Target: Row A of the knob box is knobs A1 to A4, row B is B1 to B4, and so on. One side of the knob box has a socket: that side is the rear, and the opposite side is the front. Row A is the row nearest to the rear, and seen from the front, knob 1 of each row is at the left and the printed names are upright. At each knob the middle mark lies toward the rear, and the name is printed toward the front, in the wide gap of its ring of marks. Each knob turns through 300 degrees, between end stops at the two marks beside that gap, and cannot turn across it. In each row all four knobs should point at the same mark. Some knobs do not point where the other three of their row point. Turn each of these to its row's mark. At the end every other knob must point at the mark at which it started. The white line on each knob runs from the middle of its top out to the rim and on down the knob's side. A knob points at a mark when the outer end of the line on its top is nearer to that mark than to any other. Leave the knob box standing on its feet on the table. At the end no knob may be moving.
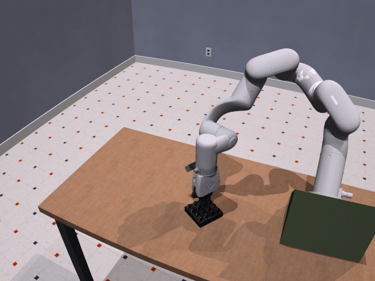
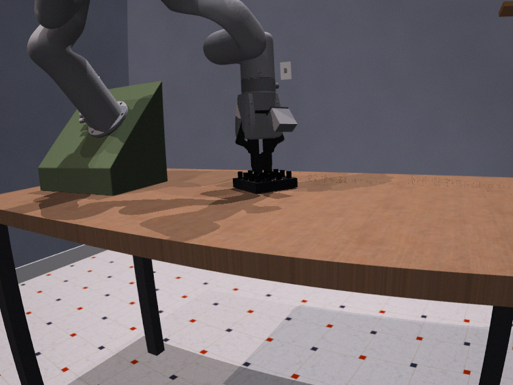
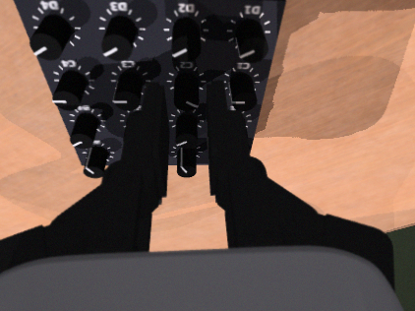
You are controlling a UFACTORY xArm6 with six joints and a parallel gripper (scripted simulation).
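Observation:
The black knob box (image 1: 203, 214) stands on the wooden table; it also shows in the exterior view (image 2: 265, 181) and fills the top of the wrist view (image 3: 152, 72). There row D is nearest and row A farthest. My gripper (image 3: 186, 106) points straight down over the box, its two black fingers a small way apart. They stand on either side of knob C2 (image 3: 187, 91), with a gap showing on each side. C2's white line slants, while those of C1 (image 3: 241, 89), C3 (image 3: 129, 88) and C4 (image 3: 70, 88) lie level. The fingers hide part of row B.
The arm's green wedge base (image 1: 325, 224) stands at the table's right end. The table's front edge (image 1: 125, 246) is near the box.

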